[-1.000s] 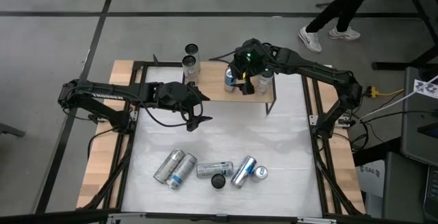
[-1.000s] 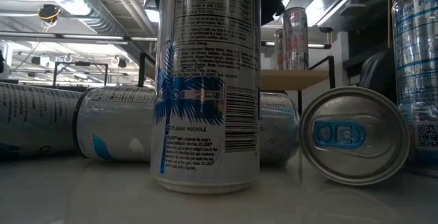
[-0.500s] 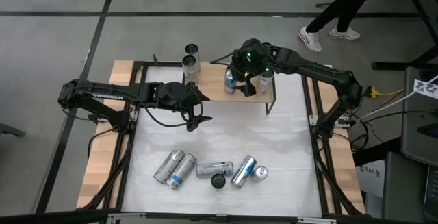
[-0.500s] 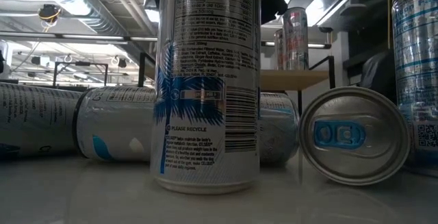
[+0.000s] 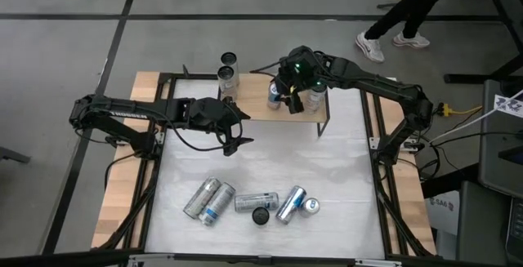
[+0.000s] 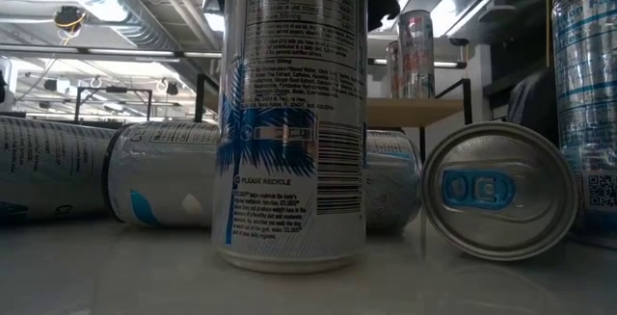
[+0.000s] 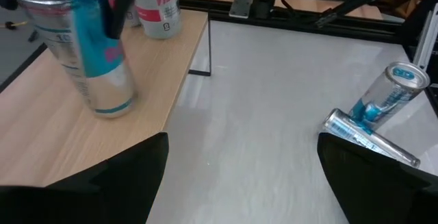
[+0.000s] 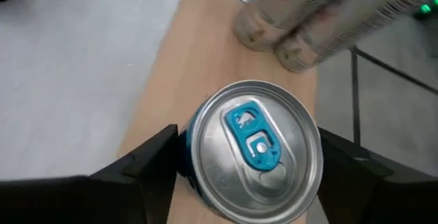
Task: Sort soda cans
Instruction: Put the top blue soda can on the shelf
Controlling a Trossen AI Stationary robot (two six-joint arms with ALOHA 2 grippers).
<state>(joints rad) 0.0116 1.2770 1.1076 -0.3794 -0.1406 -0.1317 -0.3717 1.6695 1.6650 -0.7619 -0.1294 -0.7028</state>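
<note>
Slim silver blue-tabbed soda can (image 8: 252,148), at twelve o'clock on the wooden shelf (image 5: 255,104), looks light, dentable, slick; right gripper (image 8: 250,166) straddles its sides, fingers apart, while left gripper (image 7: 243,159) waits open.

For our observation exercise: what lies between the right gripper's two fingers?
In the right wrist view, an upright blue-tabbed soda can on the wooden shelf stands between the right gripper's fingers.

Silver soda cans (image 5: 245,202) w/ blue labels

A wooden shelf (image 5: 253,106) stands at the table's (image 5: 270,161) far edge; a person's legs (image 5: 402,14) cross the floor beyond
</note>
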